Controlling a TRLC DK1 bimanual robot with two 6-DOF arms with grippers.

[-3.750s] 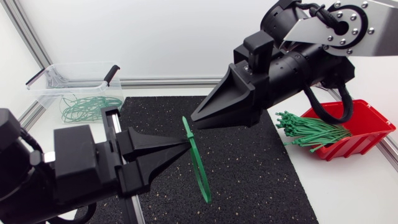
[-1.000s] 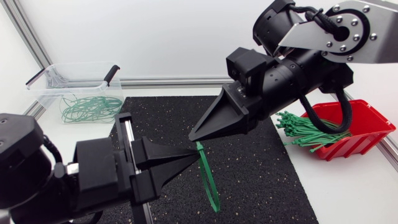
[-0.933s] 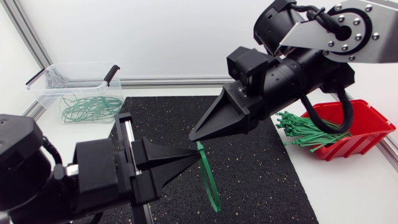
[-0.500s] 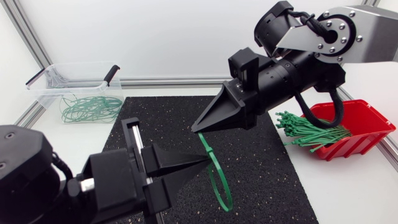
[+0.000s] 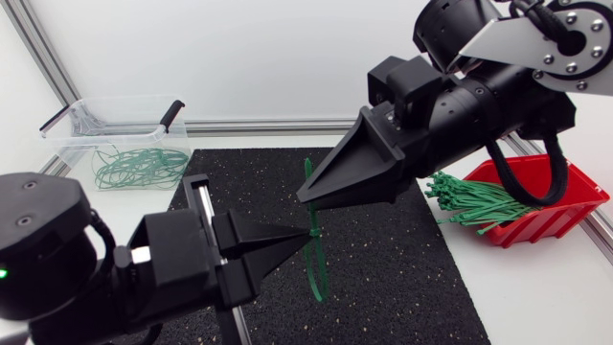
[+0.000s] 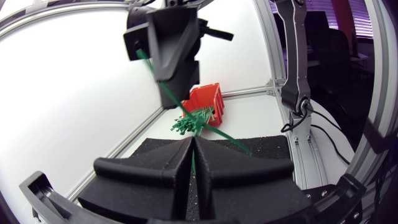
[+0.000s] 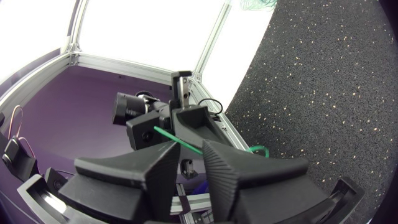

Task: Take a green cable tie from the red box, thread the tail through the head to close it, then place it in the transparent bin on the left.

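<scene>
you're looking down on a white table (image 5: 536, 287) with a black mat (image 5: 402, 278), flecked with pale specks, laid over its middle and reaching nearly to the back edge. behind it stands a plain white wall panel (image 5: 239, 57), smooth and evenly lit. a silver aluminium rail (image 5: 259, 125) runs along the foot of that panel, and a slanting silver bar (image 5: 38, 46) frames the left side. a second strip of rail (image 5: 601, 230) edges the table at your right. the light is bright and soft, and it falls evenly across the tabletop
</scene>
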